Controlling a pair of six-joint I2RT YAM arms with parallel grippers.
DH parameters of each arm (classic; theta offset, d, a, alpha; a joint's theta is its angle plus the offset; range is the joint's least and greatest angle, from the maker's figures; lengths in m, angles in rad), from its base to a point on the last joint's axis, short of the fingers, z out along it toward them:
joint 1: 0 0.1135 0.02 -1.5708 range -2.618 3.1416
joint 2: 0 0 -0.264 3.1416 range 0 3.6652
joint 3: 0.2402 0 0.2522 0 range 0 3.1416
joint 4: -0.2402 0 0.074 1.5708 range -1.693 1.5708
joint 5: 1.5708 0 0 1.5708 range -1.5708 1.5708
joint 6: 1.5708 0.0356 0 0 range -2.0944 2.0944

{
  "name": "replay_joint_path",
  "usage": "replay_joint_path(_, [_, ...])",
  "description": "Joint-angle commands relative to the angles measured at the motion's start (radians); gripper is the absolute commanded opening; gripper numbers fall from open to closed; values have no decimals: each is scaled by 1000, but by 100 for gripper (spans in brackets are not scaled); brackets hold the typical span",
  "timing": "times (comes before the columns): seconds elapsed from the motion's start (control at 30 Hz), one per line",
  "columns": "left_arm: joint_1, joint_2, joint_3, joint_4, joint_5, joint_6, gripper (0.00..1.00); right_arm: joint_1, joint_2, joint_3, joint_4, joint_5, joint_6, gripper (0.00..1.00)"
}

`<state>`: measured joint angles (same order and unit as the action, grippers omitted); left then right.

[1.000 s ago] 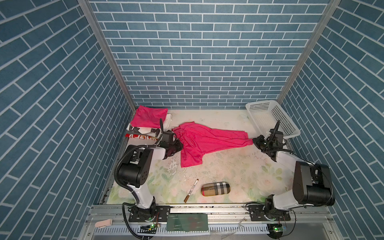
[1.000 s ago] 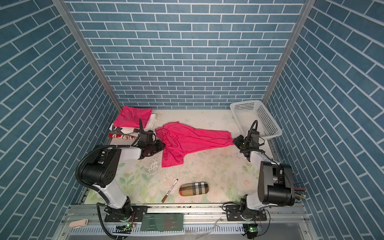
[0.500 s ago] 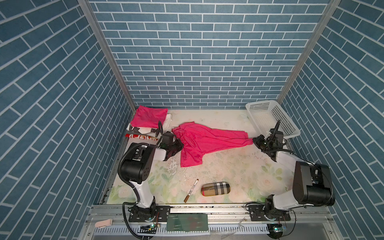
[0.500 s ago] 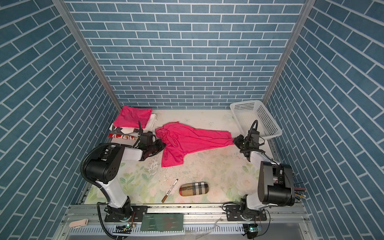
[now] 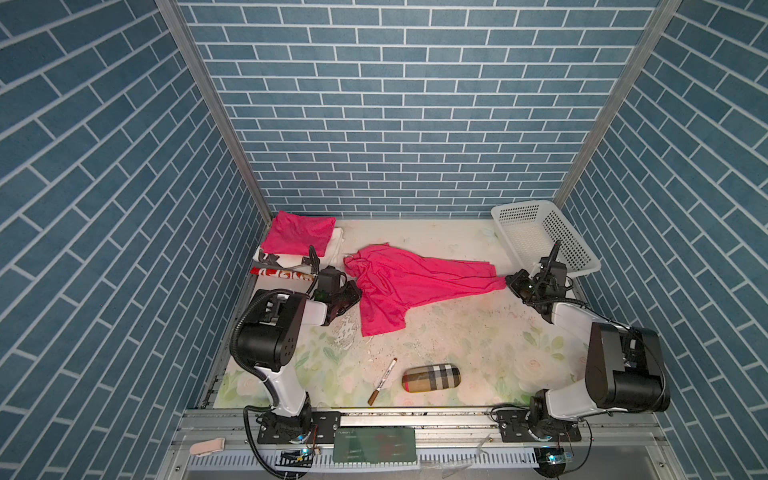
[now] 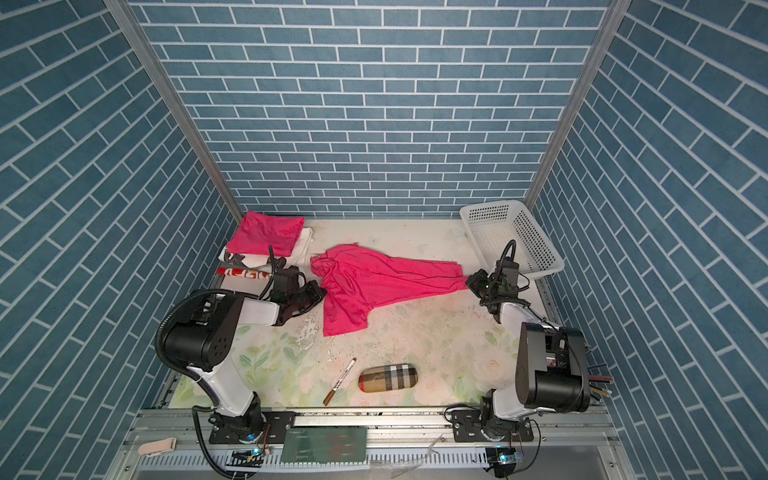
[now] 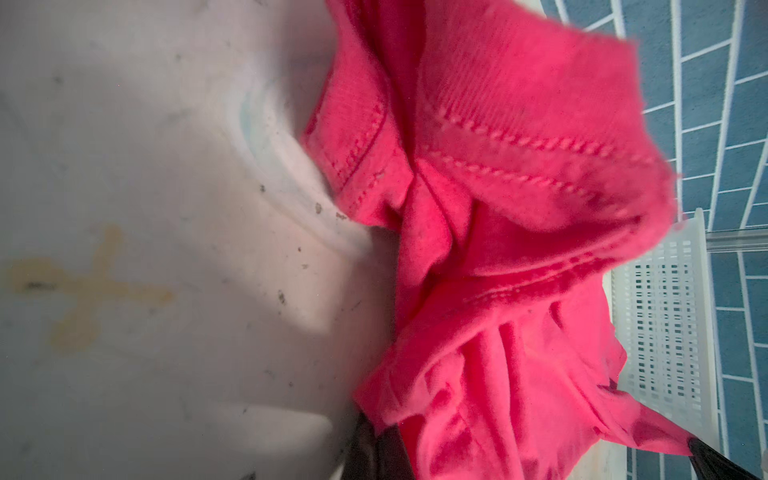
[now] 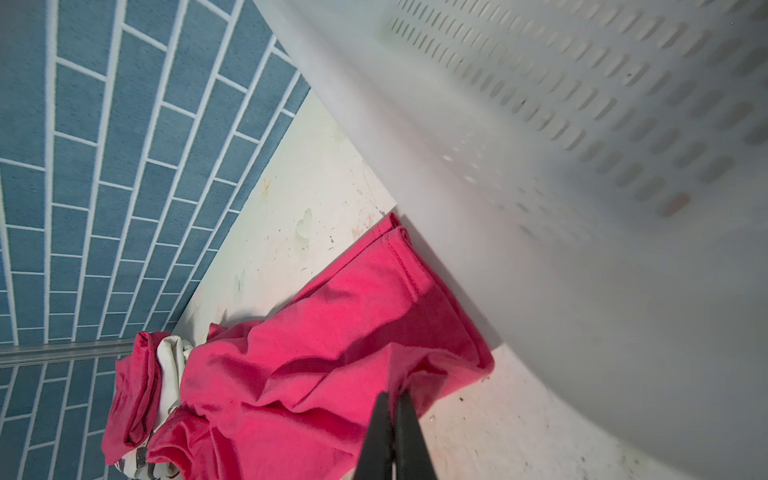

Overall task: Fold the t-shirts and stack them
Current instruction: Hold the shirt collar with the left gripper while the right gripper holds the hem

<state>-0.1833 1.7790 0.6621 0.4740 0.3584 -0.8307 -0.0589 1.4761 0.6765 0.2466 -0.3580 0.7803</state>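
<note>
Since a second ago the left gripper (image 5: 352,296) (image 6: 319,294) has drawn its jaws together; it now pinches the bunched edge of the loose t-shirt (image 5: 409,286) (image 6: 368,282) at the cloth's 9 o'clock side. The shirt itself has hardly shifted. From the left wrist view the pink fabric (image 7: 498,249) spills between the dark finger parts, hem stitching showing.

At the shirt's 3 o'clock end, the right gripper (image 5: 511,284) (image 6: 471,283) is pressed together on a corner of the cloth, and the right wrist view shows the two fingers closed on that fabric (image 8: 392,401). Between the two grips the shirt lies stretched and rumpled across the middle of the table (image 5: 457,332), one flap trailing toward 6 o'clock.

A folded t-shirt (image 5: 299,232) (image 6: 268,232) sits in the 10 o'clock corner on top of a white cloth (image 5: 337,245). The white basket (image 5: 540,232) (image 6: 513,232) stands in the 2 o'clock corner, just beside the right gripper. Near 6 o'clock, well apart from the shirt, a plaid case (image 5: 431,377) (image 6: 388,377) lies beside a marker (image 5: 382,386) (image 6: 340,381).
</note>
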Motion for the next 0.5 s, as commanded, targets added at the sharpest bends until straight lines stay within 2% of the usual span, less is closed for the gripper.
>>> replay_joint_path(0.0, [11,10,-35,-95,-14,11,0,4,-5,1,6,5,5,1])
replay_joint_path(0.2, [10,-78,-34,-93,35,6,0,4,-11,12,-2,-13,-8,0])
replay_joint_path(0.47, [9,-360,128,-362,-12,63,0,14,-121,57,-46,-40,-55,0])
